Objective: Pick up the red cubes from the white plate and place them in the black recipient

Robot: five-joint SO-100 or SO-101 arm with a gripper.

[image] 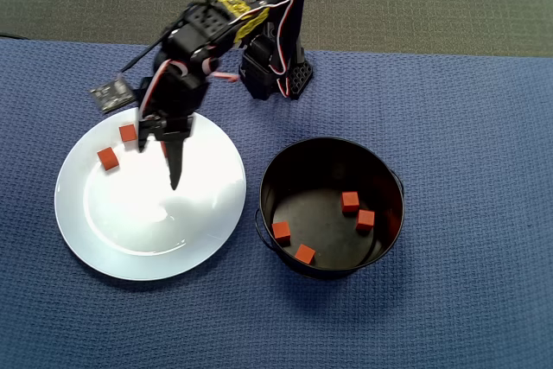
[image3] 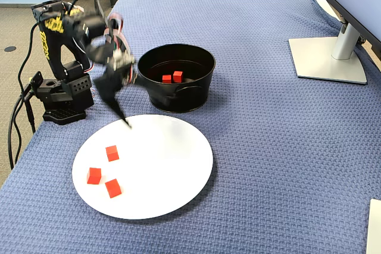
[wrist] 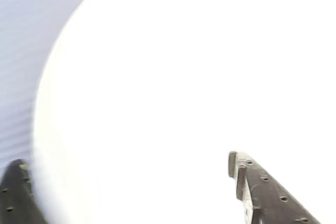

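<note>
Your three remaining cubes [image3: 105,172] sat on the left part of the plate [image3: 178,171] in the fixed view, bunched but not touching: one at the left [image3: 93,175], one nearer the camera [image3: 113,188], one a little farther back [image3: 112,153]. From above only two showed clearly, one at the left [image: 107,158] and one farther back [image: 128,132]; the third was mostly hidden under the arm.

They looked light, stiff and matte, so I judged they would not crush or deform. The glossy plate is the trouble: a nudged cube would probably skate. You would do best to close on two opposite flat faces, square on, not across corners.

Your gripper [image: 169,166] hung over the plate just right of the cubes in the overhead view, its tip pointing toward the plate's middle. In the wrist view the fingers [wrist: 257,187] stood wide apart with nothing but white glare between them, so the cubes lay outside the gap, none held.

To the right, the pot [image: 393,181] stood just beside the plate on the blue-clothed counter [image: 484,127], already holding four cubes [image: 349,201].
</note>
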